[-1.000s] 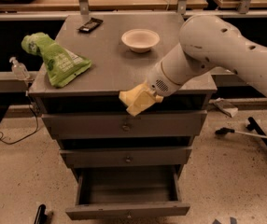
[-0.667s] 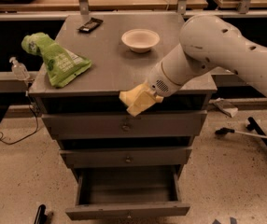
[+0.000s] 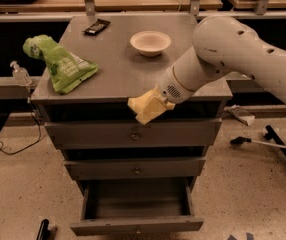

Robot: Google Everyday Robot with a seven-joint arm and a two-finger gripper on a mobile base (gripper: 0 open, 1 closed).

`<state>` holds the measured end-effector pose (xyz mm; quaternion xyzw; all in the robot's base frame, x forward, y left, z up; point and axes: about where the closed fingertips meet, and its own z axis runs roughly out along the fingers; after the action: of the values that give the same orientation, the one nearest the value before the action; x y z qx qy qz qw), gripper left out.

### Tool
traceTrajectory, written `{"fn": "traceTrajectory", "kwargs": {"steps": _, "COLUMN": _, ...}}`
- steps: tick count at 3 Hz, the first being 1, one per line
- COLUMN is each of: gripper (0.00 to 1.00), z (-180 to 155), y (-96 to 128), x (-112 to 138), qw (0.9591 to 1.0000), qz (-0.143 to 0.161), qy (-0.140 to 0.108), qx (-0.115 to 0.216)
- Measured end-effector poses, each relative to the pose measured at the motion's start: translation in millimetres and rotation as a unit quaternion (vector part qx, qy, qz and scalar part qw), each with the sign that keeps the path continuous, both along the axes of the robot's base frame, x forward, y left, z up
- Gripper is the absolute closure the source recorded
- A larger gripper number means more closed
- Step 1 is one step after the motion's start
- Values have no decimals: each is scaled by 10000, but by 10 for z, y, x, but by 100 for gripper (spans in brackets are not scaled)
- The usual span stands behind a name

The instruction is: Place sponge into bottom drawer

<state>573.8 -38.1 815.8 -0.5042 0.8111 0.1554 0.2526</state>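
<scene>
The pale yellow sponge (image 3: 146, 107) hangs in front of the cabinet's top edge, above the top drawer's front. My gripper (image 3: 159, 103) is at the end of the white arm, shut on the sponge, which hides most of the fingers. The bottom drawer (image 3: 137, 224) is pulled open at the foot of the grey cabinet; its inside looks empty. The sponge is well above the open drawer and roughly over its middle.
On the cabinet top (image 3: 113, 69) lie a green bag (image 3: 60, 64), a white bowl (image 3: 150, 42) and a dark phone-like object (image 3: 96, 27). Two upper drawers (image 3: 133, 169) are closed. A clear bottle (image 3: 19, 74) stands left; a black stand's legs (image 3: 268, 144) lie right.
</scene>
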Motion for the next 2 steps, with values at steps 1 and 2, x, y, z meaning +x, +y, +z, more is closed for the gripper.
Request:
{"fn": "traceTrajectory", "kwargs": {"steps": 1, "gripper": 100, "z": 5, "y": 0, "x": 0, "qw": 10000, "qz": 0, "qy": 0, "qx": 0}}
{"fn": "traceTrajectory", "kwargs": {"steps": 2, "gripper": 100, "z": 5, "y": 0, "x": -1, "qw": 10000, "qz": 0, "qy": 0, "qx": 0}}
